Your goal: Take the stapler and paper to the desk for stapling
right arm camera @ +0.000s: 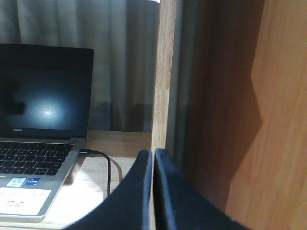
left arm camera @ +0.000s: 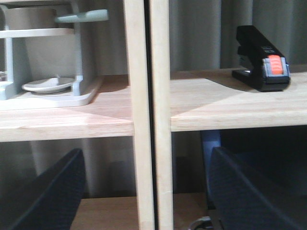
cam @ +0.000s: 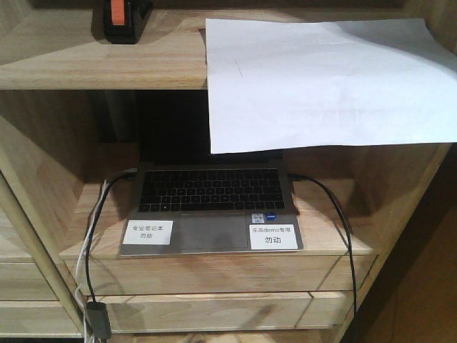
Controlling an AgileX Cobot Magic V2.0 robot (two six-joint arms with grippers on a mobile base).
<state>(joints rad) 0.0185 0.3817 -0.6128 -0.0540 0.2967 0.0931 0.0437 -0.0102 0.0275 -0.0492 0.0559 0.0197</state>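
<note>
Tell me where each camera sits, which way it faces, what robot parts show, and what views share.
Front: before the shelves, looking down at laptop, overhanging paper, stapler; no robot part.
Left wrist: at shelf height, facing the stapler; open left gripper below.
Right wrist: beside the laptop, facing a shelf post; shut right gripper below.
Shared: stapler, front and left wrist; laptop, front and right wrist.
</note>
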